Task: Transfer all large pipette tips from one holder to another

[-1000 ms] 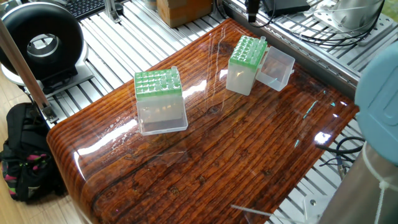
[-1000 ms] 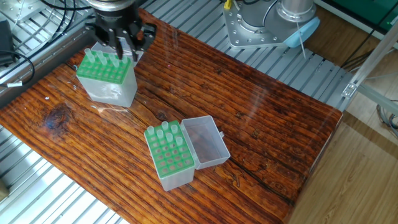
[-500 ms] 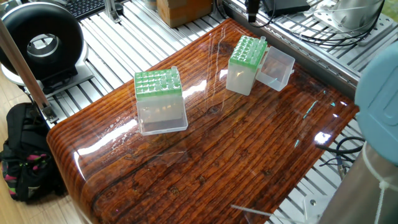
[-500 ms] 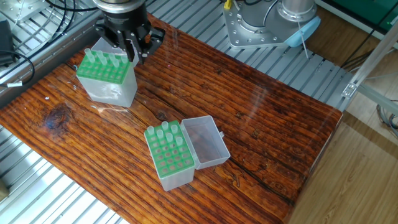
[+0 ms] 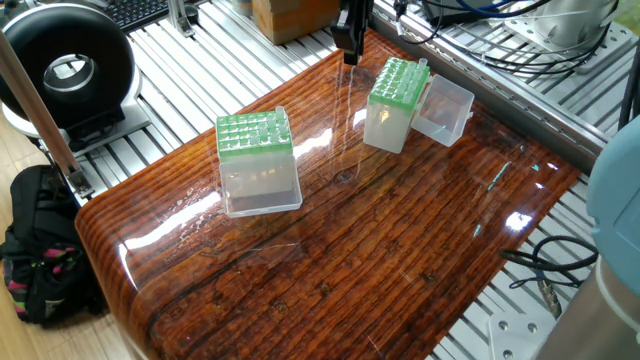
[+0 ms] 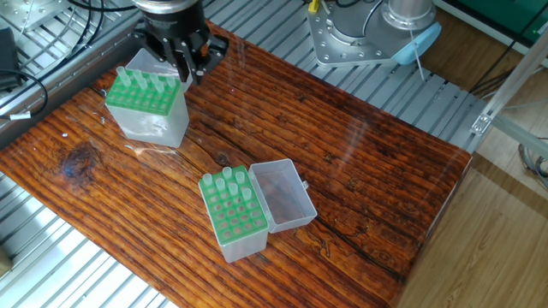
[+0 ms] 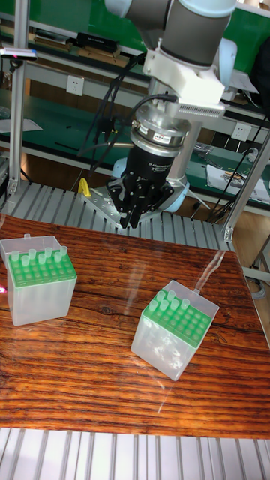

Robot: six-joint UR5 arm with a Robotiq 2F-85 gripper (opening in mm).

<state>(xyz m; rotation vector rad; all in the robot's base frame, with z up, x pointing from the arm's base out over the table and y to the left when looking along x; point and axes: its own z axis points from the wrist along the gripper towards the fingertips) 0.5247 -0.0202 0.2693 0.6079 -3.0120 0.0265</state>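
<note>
Pincer (image 7: 129,217) hangs above the wooden bench (image 6: 360,162), fingers partly closed, holding nothing. Pipette tips stand in two green-topped holders: one (image 7: 37,277) closed-sided, the other (image 7: 174,327) beside its open lid.

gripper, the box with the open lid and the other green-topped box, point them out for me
gripper (image 7: 129,219), tall fixed view, between the fingertips
lidded box (image 6: 233,214), the other fixed view, on its green top
other box (image 5: 254,134), one fixed view, on its green top
</note>
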